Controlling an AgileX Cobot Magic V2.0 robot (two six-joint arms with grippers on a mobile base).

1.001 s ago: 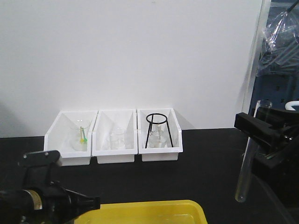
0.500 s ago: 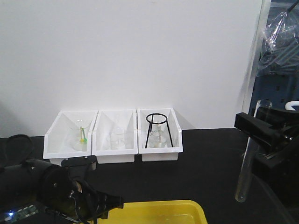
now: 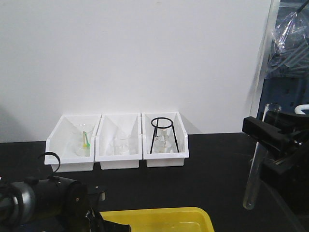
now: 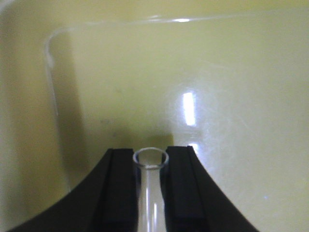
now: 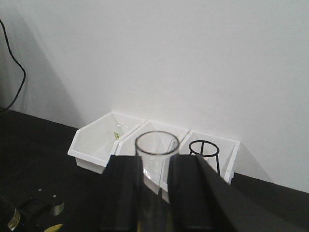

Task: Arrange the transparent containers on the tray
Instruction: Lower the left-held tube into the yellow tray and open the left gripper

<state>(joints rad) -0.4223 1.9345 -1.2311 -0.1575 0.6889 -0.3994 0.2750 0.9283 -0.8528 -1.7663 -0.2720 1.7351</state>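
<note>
Two clear test tubes are held, one in each gripper. In the left wrist view my left gripper (image 4: pixel 150 162) is shut on a test tube (image 4: pixel 149 193), whose open rim points sideways over the floor of the yellow tray (image 4: pixel 231 96). My right gripper (image 5: pixel 155 166) is shut on the other test tube (image 5: pixel 157 145). In the front view that tube (image 3: pixel 252 181) hangs nearly upright at the right, above the black table and to the right of the yellow tray (image 3: pixel 159 216). The left arm (image 3: pixel 58 203) sits low at the tray's left end.
Three white bins (image 3: pixel 117 141) stand in a row by the back wall. They hold small glass beakers (image 3: pixel 83 137) and a black wire stand (image 3: pixel 163 135). The black table (image 3: pixel 212 169) lies between the bins and the tray. Dark equipment fills the right edge.
My left arm has turned and dropped lower at the tray's left end. The right gripper and its tube have stayed in place.
</note>
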